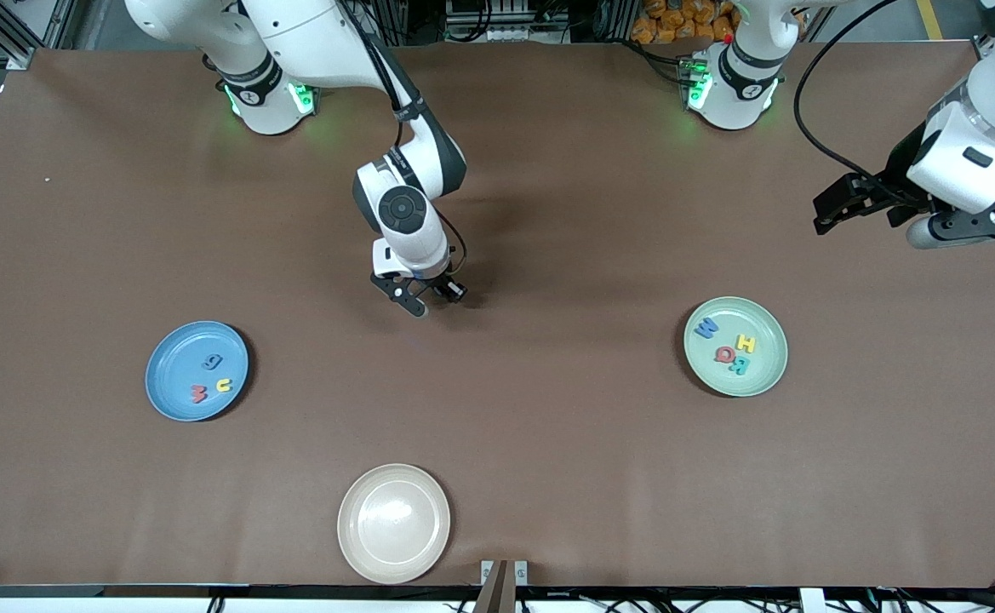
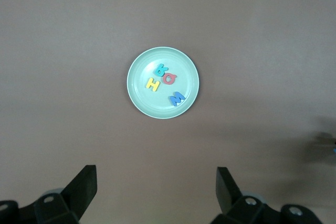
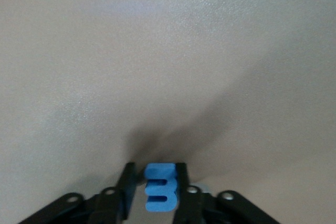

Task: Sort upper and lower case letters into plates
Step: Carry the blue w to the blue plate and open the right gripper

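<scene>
My right gripper point(image 1: 426, 295) is down at the tabletop near the middle of the table. In the right wrist view it point(image 3: 156, 176) is closing on a small blue letter point(image 3: 160, 188) between its fingers point(image 3: 128, 184). The sky blue plate point(image 1: 175, 366), toward the right arm's end, holds a g point(image 1: 212, 362), a yellow u point(image 1: 224, 386) and a red w point(image 1: 198, 393). The mint green plate point(image 1: 761, 323) point(image 2: 147, 66), toward the left arm's end, holds M point(image 1: 706, 328), H point(image 1: 745, 343), Q point(image 1: 725, 355) and R point(image 1: 740, 367). My left gripper point(image 1: 837, 213) point(image 2: 156, 182) waits open and empty, raised above that end.
A beige-cream plate point(image 1: 394, 523) with nothing in it lies near the table's front edge, nearer to the front camera than my right gripper. Brown table surface point(image 1: 548, 409) stretches between the plates.
</scene>
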Motion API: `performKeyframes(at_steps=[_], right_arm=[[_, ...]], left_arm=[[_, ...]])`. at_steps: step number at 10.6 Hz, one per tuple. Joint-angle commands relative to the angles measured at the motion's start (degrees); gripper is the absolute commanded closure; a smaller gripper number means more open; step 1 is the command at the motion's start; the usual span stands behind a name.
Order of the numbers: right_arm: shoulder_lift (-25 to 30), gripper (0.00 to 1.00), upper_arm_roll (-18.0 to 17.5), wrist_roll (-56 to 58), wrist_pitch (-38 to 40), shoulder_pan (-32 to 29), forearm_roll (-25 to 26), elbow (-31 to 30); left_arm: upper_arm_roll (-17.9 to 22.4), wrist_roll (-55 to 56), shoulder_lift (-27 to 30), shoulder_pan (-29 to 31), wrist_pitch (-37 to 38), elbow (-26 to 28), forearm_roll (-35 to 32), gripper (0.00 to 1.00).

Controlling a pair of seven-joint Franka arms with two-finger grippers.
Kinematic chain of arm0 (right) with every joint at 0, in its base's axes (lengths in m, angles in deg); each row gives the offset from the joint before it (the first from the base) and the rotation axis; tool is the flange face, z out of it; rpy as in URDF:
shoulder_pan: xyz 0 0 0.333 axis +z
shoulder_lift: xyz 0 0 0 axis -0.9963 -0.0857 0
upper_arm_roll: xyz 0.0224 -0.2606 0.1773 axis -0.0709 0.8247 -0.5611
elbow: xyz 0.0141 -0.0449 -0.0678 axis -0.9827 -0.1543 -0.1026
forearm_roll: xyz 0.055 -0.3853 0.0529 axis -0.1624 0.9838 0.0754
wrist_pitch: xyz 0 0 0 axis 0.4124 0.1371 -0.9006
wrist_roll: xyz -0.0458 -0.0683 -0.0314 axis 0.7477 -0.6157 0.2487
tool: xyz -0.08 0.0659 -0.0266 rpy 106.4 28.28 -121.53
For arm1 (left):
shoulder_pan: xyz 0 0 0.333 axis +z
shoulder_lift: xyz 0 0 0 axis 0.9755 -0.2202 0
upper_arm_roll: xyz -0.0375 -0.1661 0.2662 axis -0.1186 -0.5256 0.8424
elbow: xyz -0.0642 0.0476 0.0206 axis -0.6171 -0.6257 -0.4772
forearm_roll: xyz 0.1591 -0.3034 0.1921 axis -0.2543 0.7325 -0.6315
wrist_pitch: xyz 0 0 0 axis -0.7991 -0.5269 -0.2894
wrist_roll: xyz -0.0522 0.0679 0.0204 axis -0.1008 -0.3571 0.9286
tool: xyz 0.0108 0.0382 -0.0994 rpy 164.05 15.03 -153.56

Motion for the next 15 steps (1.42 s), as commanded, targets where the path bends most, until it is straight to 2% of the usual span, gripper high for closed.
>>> performKeyframes(at_steps=[1,5,10,12,14,15], right_arm=[[-0.76,1.00,0.34,-0.49,-1.26,1.02,-1.19,-0.09],[1.08,1.00,1.12,5.28,-0.39,-0.46,-1.10,0.35],[4.86,1.00,2.62,30.04,9.97,-15.91,-0.40,3.51],[4.86,1.00,5.07,40.59,12.70,-20.40,-0.22,5.00],[4.51,1.00,10.07,54.46,13.07,-23.39,-0.22,5.54],[4.42,1.00,10.79,59.83,13.07,-25.93,-0.22,5.54]], left_arm=[[0.71,-1.43,1.28,-0.16,0.60,0.82,1.60,0.00],[0.45,-1.17,0.93,0.01,0.60,0.90,1.60,0.00],[0.45,-1.34,0.67,0.10,0.60,0.99,1.60,0.00],[0.45,-1.43,0.67,0.10,0.51,0.91,1.60,0.00],[0.45,-1.52,0.67,0.28,0.51,0.82,1.60,0.00],[0.53,-1.52,0.67,0.28,0.51,0.90,1.60,0.00]])
